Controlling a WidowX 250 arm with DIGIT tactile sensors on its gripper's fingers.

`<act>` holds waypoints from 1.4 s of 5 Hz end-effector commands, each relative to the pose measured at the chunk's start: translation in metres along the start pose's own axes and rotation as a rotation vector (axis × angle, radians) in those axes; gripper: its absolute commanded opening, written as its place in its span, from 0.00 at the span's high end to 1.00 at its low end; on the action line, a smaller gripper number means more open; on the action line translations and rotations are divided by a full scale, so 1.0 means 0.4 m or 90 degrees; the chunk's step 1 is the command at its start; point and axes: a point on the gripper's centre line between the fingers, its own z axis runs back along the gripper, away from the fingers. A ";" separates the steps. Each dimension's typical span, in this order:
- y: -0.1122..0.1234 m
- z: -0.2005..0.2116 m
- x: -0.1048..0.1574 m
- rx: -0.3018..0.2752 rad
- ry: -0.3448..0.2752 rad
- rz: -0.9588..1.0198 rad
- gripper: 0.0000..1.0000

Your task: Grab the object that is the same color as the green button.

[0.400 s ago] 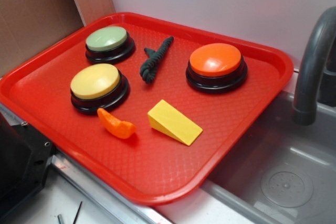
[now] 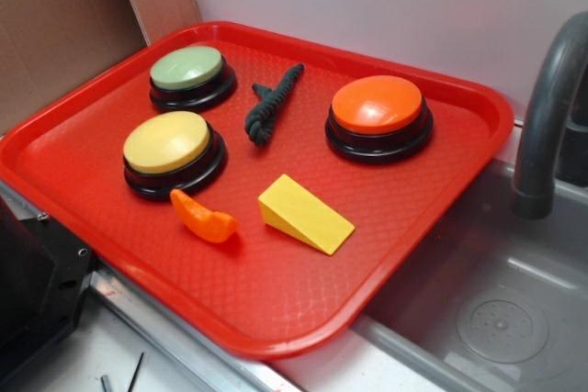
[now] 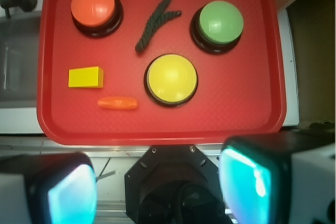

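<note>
The dark green twisted rope toy (image 2: 271, 105) (image 3: 155, 19) lies on the red tray (image 2: 276, 305) between the green button (image 2: 187, 69) (image 3: 221, 22) and the orange button (image 2: 378, 105). In the wrist view my gripper (image 3: 157, 187) is open, high above the tray's near edge, with nothing between its teal pads (image 3: 244, 182). In the exterior view the gripper is out of frame.
A yellow button (image 2: 166, 142), an orange curved piece (image 2: 204, 218) and a yellow wedge (image 2: 304, 214) share the tray. A grey sink basin (image 2: 496, 319) with a dark faucet (image 2: 547, 107) lies to the right. The robot's black base (image 3: 176, 182) sits below the gripper.
</note>
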 end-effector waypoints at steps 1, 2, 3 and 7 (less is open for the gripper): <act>-0.014 -0.136 0.189 0.020 0.050 0.227 0.00; -0.003 -0.226 0.220 0.001 0.025 0.204 0.00; 0.000 -0.312 0.249 -0.015 0.000 0.110 0.00; 0.013 -0.376 0.289 -0.023 -0.069 0.054 0.00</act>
